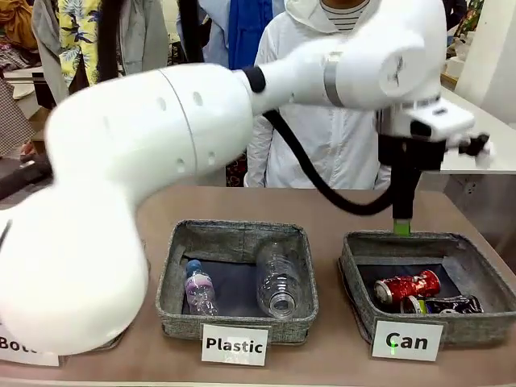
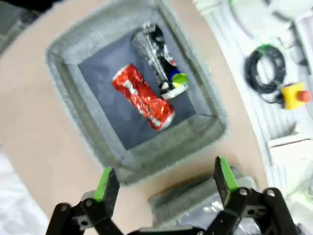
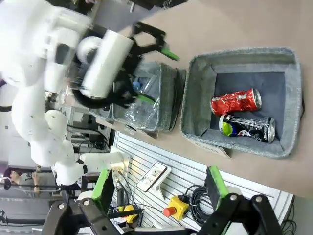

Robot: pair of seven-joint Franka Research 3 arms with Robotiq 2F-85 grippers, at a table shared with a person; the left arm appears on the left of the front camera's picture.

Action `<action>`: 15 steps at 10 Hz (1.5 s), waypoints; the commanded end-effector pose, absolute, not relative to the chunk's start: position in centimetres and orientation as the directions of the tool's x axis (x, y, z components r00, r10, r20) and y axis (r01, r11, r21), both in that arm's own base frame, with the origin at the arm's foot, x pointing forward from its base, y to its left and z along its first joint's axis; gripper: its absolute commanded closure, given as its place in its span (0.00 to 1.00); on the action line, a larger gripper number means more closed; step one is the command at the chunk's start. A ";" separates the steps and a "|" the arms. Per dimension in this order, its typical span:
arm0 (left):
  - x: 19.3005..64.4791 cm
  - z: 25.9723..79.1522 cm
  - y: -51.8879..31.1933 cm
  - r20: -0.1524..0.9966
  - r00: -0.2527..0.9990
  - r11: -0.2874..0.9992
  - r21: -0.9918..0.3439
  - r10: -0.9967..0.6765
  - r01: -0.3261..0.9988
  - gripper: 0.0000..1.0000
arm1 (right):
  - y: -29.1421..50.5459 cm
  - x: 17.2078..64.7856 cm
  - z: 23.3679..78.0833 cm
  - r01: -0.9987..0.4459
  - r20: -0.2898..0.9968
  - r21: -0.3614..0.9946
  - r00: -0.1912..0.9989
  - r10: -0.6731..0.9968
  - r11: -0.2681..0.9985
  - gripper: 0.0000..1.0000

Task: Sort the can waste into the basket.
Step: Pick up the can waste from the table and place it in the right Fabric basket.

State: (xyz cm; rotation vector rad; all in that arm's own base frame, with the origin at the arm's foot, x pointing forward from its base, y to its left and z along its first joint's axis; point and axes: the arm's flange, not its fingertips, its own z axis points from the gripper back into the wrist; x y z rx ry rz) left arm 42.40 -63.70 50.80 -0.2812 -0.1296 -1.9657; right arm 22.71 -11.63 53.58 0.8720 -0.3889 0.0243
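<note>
Two crushed cans lie side by side in the grey basket (image 1: 355,251) labelled "Can". They are a red can (image 1: 407,286) and a black can (image 1: 451,305) with green-yellow print. My left arm reaches across from the left, and my left gripper (image 1: 401,224) hangs over the basket's far rim, pointing down. In the left wrist view my left gripper (image 2: 165,178) is open and empty, above the basket's rim (image 2: 98,132), with the red can (image 2: 142,96) and black can (image 2: 159,58) below. My right gripper (image 3: 159,185) is open and empty, off the table's side, looking at the basket (image 3: 195,98).
The "Plastic" basket (image 1: 173,278) in the middle holds clear bottles (image 1: 278,282). A third label (image 1: 16,347) shows at the left behind my left arm. A person in a white jacket (image 1: 339,137) stands at the far side. A yellow stop button (image 3: 178,208) and cables lie beside the table.
</note>
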 end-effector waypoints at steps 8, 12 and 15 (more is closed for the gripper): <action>37.4 49.3 -34.6 -0.285 0.078 0.222 -0.516 -0.955 0.827 0.00 | -3.9 31.4 52.9 -0.258 0.271 0.720 0.959 0.082 0.644 0.00; 38.0 53.7 -18.6 0.221 0.592 0.483 -0.397 -0.775 0.781 0.00 | 2.7 36.3 52.2 -0.252 0.356 0.772 0.932 -0.068 0.584 0.00; 35.0 55.8 -4.6 0.640 0.727 0.676 -0.423 -0.248 0.603 0.00 | 10.0 41.2 47.4 -0.226 0.260 0.921 0.963 -0.068 0.318 0.00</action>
